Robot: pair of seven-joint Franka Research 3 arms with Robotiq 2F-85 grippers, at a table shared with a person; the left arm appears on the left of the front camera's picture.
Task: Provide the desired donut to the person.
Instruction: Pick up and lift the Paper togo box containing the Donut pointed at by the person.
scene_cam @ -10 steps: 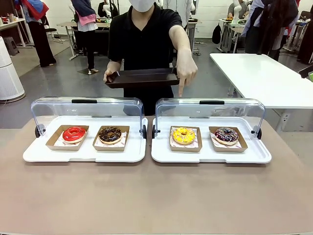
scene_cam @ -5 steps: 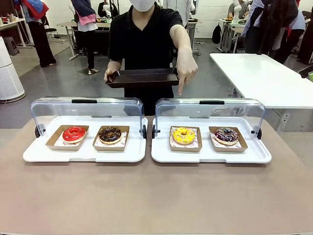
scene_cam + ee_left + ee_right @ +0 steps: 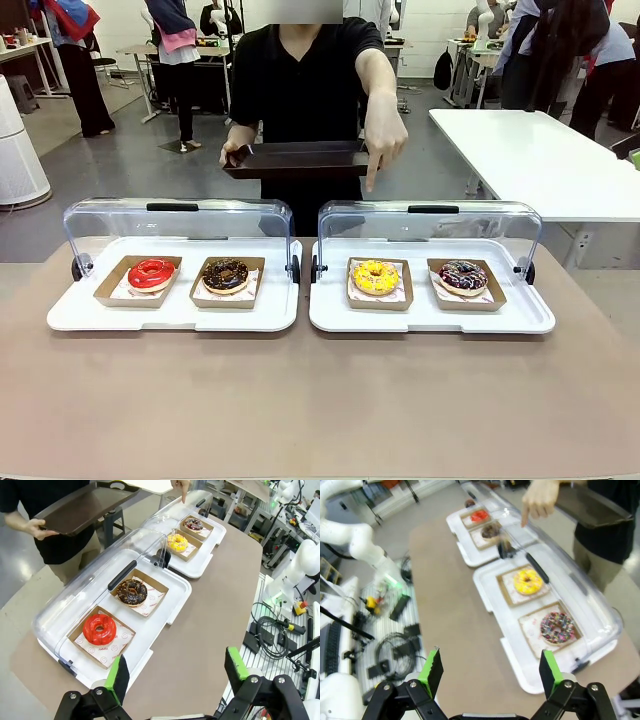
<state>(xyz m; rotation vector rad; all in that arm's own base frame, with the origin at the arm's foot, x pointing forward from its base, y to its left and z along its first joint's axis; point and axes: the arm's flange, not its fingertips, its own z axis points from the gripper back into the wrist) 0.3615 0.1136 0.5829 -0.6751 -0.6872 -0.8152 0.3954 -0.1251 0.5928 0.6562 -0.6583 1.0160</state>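
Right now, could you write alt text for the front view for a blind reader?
A person across the table points one hand down toward the yellow donut while holding a dark tray. Two white display cases, lids raised, hold it beside a red donut, a chocolate donut and a dark sprinkled donut.

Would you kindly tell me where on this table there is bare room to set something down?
The strip of tabletop on the robot's side of the two white trays is bare, as are its corners beside them. The person holds a dark tray, bare too. The white trays are crowded: two boxed donuts each.
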